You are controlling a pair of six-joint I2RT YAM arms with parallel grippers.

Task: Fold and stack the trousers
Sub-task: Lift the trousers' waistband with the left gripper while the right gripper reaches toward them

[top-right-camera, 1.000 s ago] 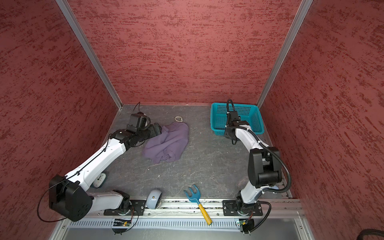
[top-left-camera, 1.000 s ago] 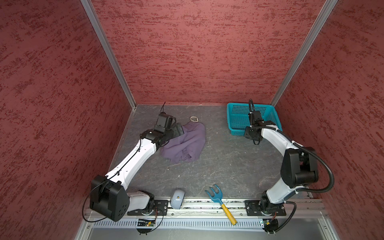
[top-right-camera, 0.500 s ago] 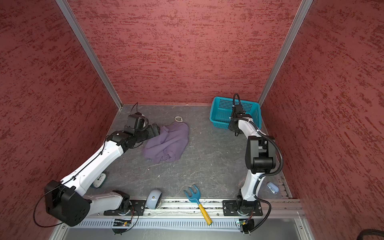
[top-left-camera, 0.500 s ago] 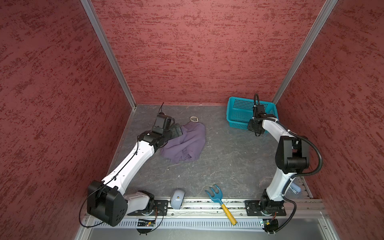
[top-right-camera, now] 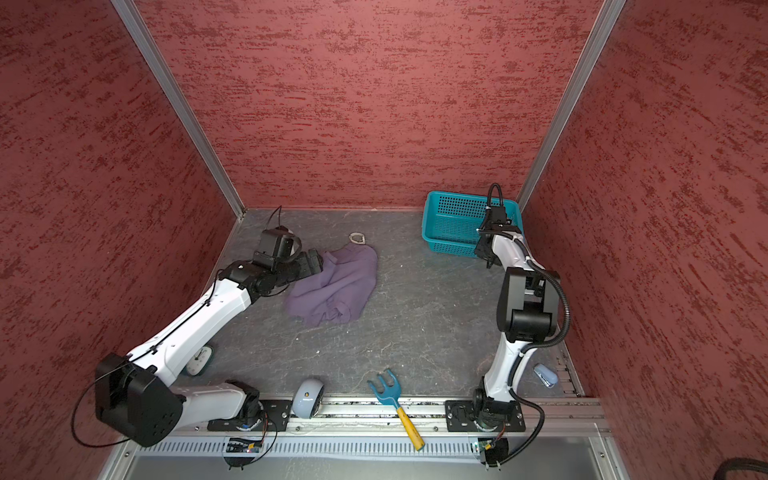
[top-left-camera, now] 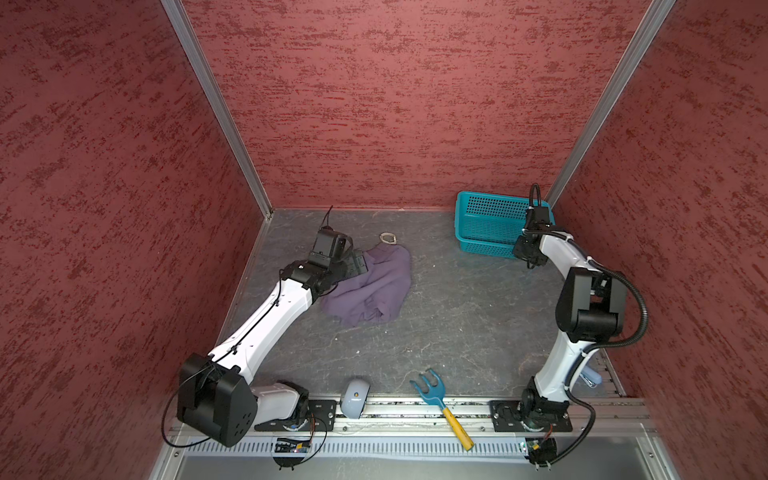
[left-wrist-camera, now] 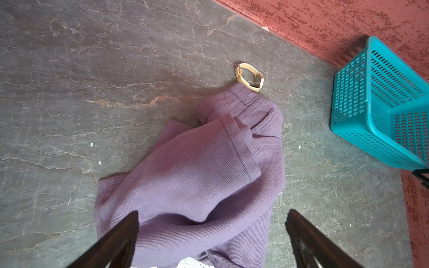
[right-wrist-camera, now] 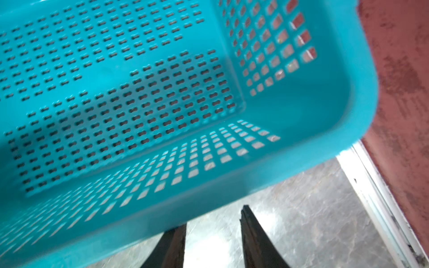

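Two arms (top-left-camera: 270, 320) reach far: left gripper (left-wrist-camera: 212, 212) spread wide over crumpled trousers' (left-wrist-camera: 185, 174) left edge; right gripper (right-wrist-camera: 213, 217) part-spread at teal basket's (right-wrist-camera: 313, 130) near rim.

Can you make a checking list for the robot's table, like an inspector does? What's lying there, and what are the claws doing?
Surface: grey stone-patterned table, a few white specks.
Job's things: trousers, one crumpled heap, not folded.
Clutter: teal basket in the back right corner, nothing seen inside; watch touching the trousers' waistband; rake and mouse by the front rail; small clock under the left arm.
Grippers: left gripper open above the trousers; right gripper open beside the basket's rim, nothing between the jaws.
Cables: black hose on the right arm; none on the trousers.
Surroundings: red walls on three sides.
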